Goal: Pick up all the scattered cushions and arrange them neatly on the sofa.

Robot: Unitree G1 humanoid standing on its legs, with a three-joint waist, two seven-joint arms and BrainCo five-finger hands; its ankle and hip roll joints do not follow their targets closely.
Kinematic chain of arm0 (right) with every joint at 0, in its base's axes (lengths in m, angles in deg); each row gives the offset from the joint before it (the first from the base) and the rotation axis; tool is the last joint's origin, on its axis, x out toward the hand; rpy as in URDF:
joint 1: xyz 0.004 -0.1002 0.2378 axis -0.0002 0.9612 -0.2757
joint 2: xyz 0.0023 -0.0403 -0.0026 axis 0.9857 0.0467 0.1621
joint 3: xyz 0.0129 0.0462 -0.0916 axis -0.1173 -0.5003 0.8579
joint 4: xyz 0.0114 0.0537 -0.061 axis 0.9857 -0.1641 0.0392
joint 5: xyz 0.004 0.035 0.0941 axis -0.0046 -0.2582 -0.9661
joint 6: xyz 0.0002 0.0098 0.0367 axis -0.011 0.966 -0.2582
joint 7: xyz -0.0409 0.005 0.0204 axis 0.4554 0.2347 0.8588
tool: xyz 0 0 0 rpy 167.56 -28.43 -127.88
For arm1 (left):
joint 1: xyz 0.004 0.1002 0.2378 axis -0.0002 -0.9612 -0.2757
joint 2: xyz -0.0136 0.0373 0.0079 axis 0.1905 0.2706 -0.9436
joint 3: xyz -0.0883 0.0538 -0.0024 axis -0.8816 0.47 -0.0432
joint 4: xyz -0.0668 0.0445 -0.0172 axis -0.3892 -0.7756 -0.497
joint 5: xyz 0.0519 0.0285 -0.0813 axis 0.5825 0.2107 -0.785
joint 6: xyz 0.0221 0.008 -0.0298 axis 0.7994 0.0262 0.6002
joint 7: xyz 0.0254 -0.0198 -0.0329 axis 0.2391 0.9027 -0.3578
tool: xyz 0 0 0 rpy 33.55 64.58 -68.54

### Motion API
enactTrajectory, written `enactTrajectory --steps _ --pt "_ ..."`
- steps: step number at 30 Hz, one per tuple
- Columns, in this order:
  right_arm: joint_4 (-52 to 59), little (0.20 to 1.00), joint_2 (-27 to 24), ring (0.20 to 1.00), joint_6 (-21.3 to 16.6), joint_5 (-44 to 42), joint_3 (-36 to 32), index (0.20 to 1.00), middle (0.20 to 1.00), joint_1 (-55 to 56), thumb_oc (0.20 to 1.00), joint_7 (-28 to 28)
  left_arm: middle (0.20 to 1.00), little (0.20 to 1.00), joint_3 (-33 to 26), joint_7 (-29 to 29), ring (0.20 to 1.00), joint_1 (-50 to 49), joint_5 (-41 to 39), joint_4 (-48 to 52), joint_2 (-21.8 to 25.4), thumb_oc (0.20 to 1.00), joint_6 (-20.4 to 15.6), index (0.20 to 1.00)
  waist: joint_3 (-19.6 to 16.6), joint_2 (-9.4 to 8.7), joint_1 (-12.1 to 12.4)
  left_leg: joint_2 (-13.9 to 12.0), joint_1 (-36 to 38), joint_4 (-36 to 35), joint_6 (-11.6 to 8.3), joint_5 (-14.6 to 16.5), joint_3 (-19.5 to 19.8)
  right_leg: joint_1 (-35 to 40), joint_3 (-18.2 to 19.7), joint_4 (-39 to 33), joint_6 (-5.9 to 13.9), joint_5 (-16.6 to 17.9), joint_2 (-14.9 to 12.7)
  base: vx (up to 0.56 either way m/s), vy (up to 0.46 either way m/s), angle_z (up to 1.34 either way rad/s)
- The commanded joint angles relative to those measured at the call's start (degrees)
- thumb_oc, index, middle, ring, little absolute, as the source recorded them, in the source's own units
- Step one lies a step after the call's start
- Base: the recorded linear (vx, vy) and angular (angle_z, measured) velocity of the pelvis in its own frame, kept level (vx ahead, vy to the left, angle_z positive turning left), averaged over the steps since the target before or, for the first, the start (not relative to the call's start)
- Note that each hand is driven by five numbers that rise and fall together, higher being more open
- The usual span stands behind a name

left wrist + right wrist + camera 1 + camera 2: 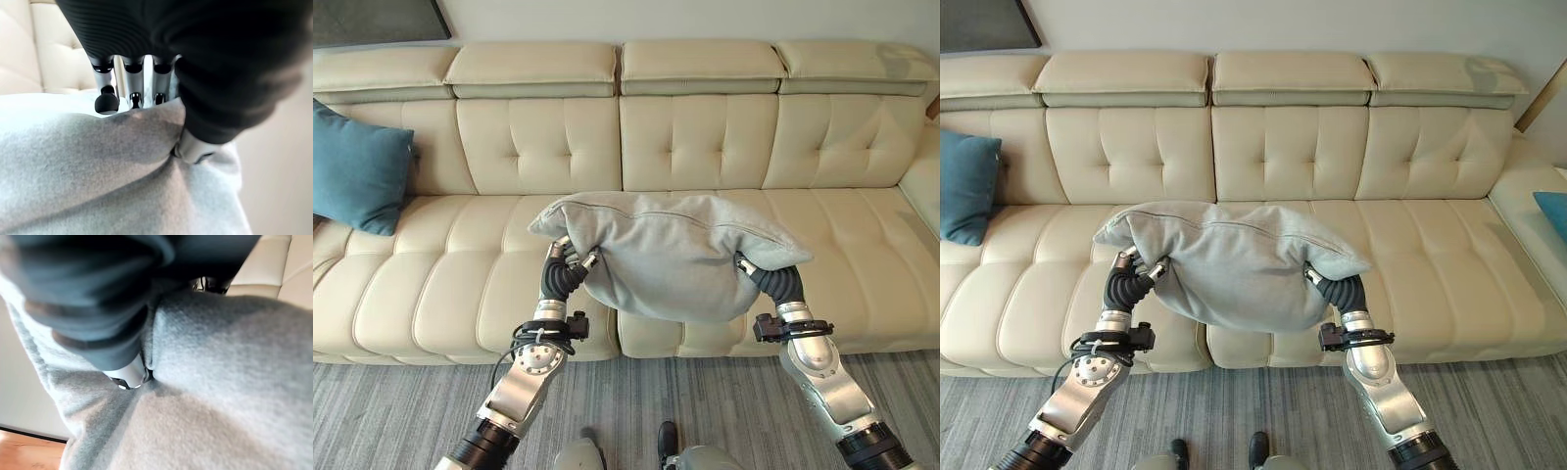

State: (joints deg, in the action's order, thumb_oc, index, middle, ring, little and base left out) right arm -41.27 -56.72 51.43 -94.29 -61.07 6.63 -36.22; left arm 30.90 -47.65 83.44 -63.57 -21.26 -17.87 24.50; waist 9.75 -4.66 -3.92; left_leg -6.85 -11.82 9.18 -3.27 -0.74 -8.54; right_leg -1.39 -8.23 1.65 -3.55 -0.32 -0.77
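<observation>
Two robot hands are holding a large grey cushion (671, 257) in the air above the middle seats of a cream sofa (695, 137).

The left hand (570, 262) is pinching the cushion's left end between fingers (106, 95) and thumb; the right hand (1325, 282) is gripping the right end, its thumb digging into the fabric. The cushion is sagging between them, so it is probably soft and light, best held at both ends. A teal cushion (354, 168) is leaning at the sofa's left end.

My arms are silver-grey, my left hand (570, 264) and right hand (773, 280) wear dark ribbed covers.
</observation>
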Motion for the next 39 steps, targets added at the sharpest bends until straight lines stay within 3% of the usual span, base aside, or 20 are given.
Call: enactTrajectory --steps 1,3,5,11,13,16,17,19,20,23,25,28,35,39 --pt "10.9 0.2 2.4 0.2 -5.1 0.3 1.0 0.2 0.2 -2.2 0.2 -2.8 0.2 0.2 3.1 5.2 0.2 3.0 0.5 5.4 -1.4 0.2 -4.3 0.2 -2.4 -0.12 0.4 0.4 0.4 -0.9 -2.17 -0.6 -2.4 3.2 1.8 0.7 7.52 -6.5 -0.8 0.19 0.057 -0.09" --pt "10.5 0.2 2.7 0.2 -5.0 0.4 0.8 0.2 0.2 -1.8 0.2 -2.5 0.2 0.2 2.9 5.1 0.2 2.6 0.6 5.4 -1.5 0.2 -4.1 0.2 -2.2 0.09 1.0 0.8 -1.0 -1.6 -2.31 -2.2 -2.6 3.9 2.0 0.7 7.41 -6.9 -0.5 0.14 0.064 0.02" --pt "10.2 0.2 3.2 0.2 -5.0 0.5 1.0 0.2 0.2 -1.6 0.2 -2.6 0.2 0.2 2.6 5.4 0.2 1.1 0.3 5.5 -1.6 0.2 -4.2 0.2 -2.5 0.4 1.5 1.4 -0.3 -2.8 -1.95 -1.8 -1.9 4.8 2.6 0.4 7.62 -7.3 -0.3 0.18 0.134 -0.2" --pt "8.8 0.2 5.0 0.2 -3.9 0.3 3.0 0.2 0.2 -2.9 0.2 -4.4 0.2 0.2 1.2 6.3 0.2 -1.6 -0.6 6.4 -0.3 0.2 -4.6 0.2 -3.3 -0.04 3.3 2.8 1.8 0.4 0.88 3.2 -3.5 6.7 6.2 1.6 9.76 -8.1 -3.7 0.2 0.199 -0.42" --pt "8.3 0.2 5.7 0.2 -3.7 0.7 3.5 0.2 0.2 -3.6 0.2 -4.7 0.2 0.2 1.2 6.6 0.2 -1.4 -0.5 6.4 -0.1 0.2 -4.4 0.2 -3.4 0.07 3.9 3.6 2.7 1.1 2.24 5.2 -3.9 5.5 6.7 5.3 11.17 -7.8 -4.8 0.14 0.215 -0.25" --pt "7.4 0.2 6.8 0.2 -3.7 1.4 5.0 0.2 0.2 -6.8 0.2 -4.7 0.2 0.2 1.4 5.8 0.2 0.4 0.1 6.1 0.5 0.2 -4.6 0.2 -1.7 0.52 3.6 4.5 4.8 1.2 4.44 6.9 -4.5 -1.3 8.4 18.7 15.08 -2.5 -6.4 0.07 0.172 -0.28" --pt "7.1 0.2 7.4 0.2 -3.8 1.4 5.6 0.2 0.2 -7.4 0.2 -4.8 0.2 0.2 1.3 5.6 0.2 0.9 0.5 5.8 0.6 0.2 -4.6 0.2 -1.5 0.99 3.5 4.5 5.3 0.9 4.77 7.1 -4.6 -3.2 8.6 20.4 15.4 -1.8 -6.2 0.07 0.122 -0.21" --pt "7.2 0.2 7.7 0.2 -3.7 1.5 6.0 0.2 0.2 -8.0 0.2 -5.1 0.2 0.2 0.9 5.7 0.2 1.2 1.3 5.8 0.9 0.2 -4.9 0.2 -1.4 1.4 3.3 5.1 7.0 0.3 5.01 7.8 -4.5 -5.6 8.1 20.0 14.5 -1.8 -6.5 0.17 0.078 -0.18" --pt "7.3 0.2 7.8 0.2 -4.0 1.5 6.2 0.2 0.2 -9.0 0.2 -5.3 0.2 0.2 0.5 5.9 0.2 1.3 1.8 5.9 0.9 0.2 -5.2 0.2 -1.4 2.03 2.6 5.6 8.9 -1.5 4.85 8.2 -3.3 -7.3 7.4 16.1 13.5 -2.8 -5.8 0.23 0.022 -0.21" --pt "6.9 0.2 7.6 0.2 -4.4 2.1 6.1 0.2 0.2 -10.6 0.2 -4.5 0.2 0.2 0.5 5.1 0.2 2.2 2.2 5.4 0.1 0.2 -5.7 0.2 -1.1 1.86 1.8 5.9 10.2 -1.5 4.51 8.5 -1.3 -9.4 9.2 13.2 13.28 -2.0 -4.6 0.19 -0.068 0.01" --pt "7.3 0.2 8.2 0.2 -5.0 0.9 6.3 0.2 0.2 -11.5 0.2 -4.5 0.2 0.2 1.1 5.2 0.2 3.4 2.4 5.1 -0.6 0.2 -5.9 0.2 -1.6 1.06 2.4 6.1 9.9 -0.7 3.7 8.9 0.0 -6.7 8.2 10.5 11.77 -3.1 -4.4 0.16 -0.182 0.81" --pt "7.3 0.2 8.1 0.2 -5.8 -1.0 6.5 0.2 0.2 -13.6 0.2 -4.1 0.2 0.2 1.4 4.4 0.2 4.4 2.7 6.1 -0.8 0.2 -6.0 0.2 -2.8 1.43 2.6 5.4 9.9 -2.1 2.33 7.9 2.3 -4.5 5.4 6.8 10.36 -3.6 -3.7 0.17 -0.199 0.85" --pt "3.7 0.2 9.4 0.2 -6.2 -1.2 8.0 0.2 0.2 -20.5 0.2 -1.3 0.2 0.2 1.8 0.2 0.2 11.0 2.5 3.1 -2.6 0.2 -6.2 0.2 -2.4 2.09 3.1 4.9 9.3 -4.5 1.1 6.1 4.3 -3.9 2.9 4.2 9.2 -4.0 -3.1 0.02 -0.075 0.21" --pt "-5.5 0.2 10.7 0.2 -6.0 -0.2 9.3 0.2 0.2 -30.7 0.2 3.1 0.2 0.2 3.0 -4.8 0.2 22.3 3.2 -5.4 -3.4 0.2 -6.4 0.2 -0.6 2.42 3.5 4.8 4.2 -5.3 0.7 4.2 4.8 -9.1 2.9 4.4 9.08 -3.0 -3.0 -0.14 -0.017 0.04"
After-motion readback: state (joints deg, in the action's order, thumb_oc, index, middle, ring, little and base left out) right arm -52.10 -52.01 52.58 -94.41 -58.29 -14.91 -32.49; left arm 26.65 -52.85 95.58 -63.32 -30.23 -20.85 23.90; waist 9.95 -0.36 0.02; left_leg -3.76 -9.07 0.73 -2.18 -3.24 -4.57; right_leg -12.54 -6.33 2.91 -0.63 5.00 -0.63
